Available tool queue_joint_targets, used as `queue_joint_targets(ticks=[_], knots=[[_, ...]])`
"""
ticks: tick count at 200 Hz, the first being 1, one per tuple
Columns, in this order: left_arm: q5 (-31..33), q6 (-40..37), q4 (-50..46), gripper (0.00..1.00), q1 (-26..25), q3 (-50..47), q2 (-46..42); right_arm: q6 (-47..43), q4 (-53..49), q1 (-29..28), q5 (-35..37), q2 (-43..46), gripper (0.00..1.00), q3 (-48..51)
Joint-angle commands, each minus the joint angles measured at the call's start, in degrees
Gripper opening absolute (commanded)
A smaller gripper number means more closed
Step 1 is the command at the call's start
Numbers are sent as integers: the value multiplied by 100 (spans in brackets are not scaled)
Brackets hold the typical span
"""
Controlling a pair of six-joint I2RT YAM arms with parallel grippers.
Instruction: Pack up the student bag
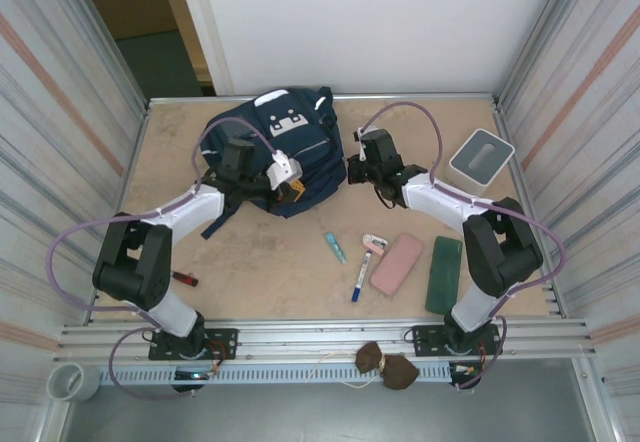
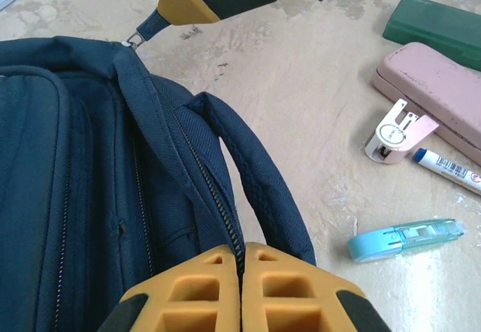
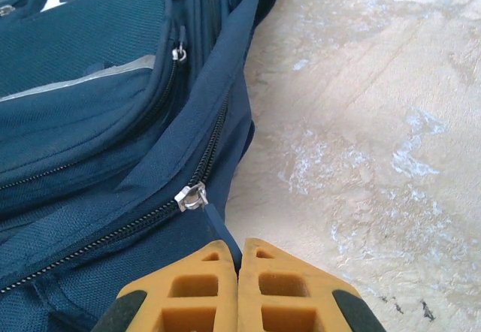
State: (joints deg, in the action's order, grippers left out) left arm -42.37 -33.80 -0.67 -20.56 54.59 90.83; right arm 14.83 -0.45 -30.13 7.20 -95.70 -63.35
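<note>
navy bag (image 1: 285, 152), left gripper (image 2: 242, 255) closed tight on its zip seam (image 2: 216, 200), right gripper (image 3: 239, 261) closed tight on the zip pull (image 3: 219, 227)

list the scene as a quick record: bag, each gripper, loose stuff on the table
bag: student bag, far centre of the table
left gripper: shut on the student bag's fabric beside a zip
right gripper: shut on the zip pull tab
loose items, near right of the bag: correction tape, stapler, marker, pink case, green case
far right: white-and-grey box
</note>
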Motion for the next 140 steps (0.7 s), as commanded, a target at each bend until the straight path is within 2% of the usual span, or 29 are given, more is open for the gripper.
queue_joint_targets(ticks=[1, 22, 38, 71, 83, 107, 140], knots=[[-297, -259, -587, 0, 77, -155, -282, -194, -485, 127, 1145, -90, 0, -157], [26, -301, -657, 0, 121, -191, -280, -214, -712, 91, 1488, -150, 0, -282], [228, -278, -497, 0, 135, -303, -343, -187, -866, 95, 1474, -185, 0, -375], [360, -286, -574, 0, 19, -185, -223, -5, -373, 32, 186, 149, 0, -11], [538, -357, -743, 3, -77, -56, -95, 87, -267, -42, -96, 239, 0, 95], [716, -382, -1064, 16, -197, 263, 166, 176, -109, -232, -248, 346, 0, 266], [858, -299, -916, 42, -445, 427, 203, 229, -71, -314, -213, 280, 0, 306]])
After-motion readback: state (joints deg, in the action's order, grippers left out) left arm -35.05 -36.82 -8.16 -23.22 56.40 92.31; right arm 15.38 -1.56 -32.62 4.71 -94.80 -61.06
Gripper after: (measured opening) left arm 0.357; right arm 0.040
